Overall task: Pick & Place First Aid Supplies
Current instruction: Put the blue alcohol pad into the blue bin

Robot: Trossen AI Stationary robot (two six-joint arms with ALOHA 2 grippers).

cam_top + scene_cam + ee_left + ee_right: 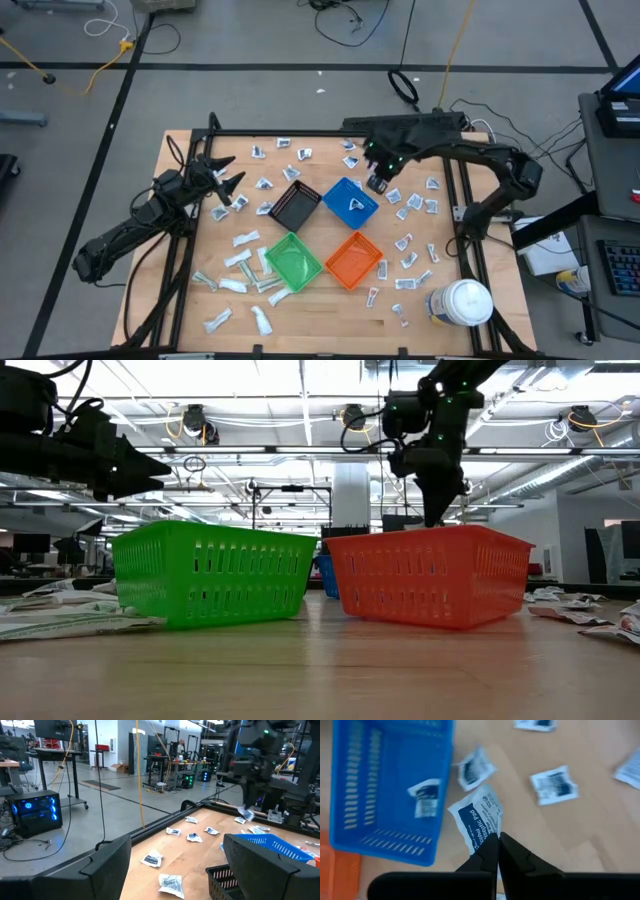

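Small white packets (243, 238) lie scattered on the wooden table around four bins. My right gripper (378, 184) hangs over the table just beyond the blue bin's (350, 203) right far corner, shut on a white packet with a blue label (479, 819). One packet (425, 798) lies inside the blue bin. My left gripper (228, 186) hovers open above the table's left side, left of the black bin (295, 207). In the left wrist view its fingers (111, 866) stand wide apart above loose packets (171, 884). My right gripper pinches the blue-labelled packet by its edge (488, 834) between the two fingertips (492, 851), coming from above and pointing down. The packet is lifted clear of the table and hangs below the fingers (246, 813), beside the blue bin's rim.
The green bin (293, 262) and orange bin (353, 260) sit on the near side of the black and blue ones. A large white round jar (460, 303) stands at the table's near right corner. A dark frame (300, 133) runs along the table's far and side edges.
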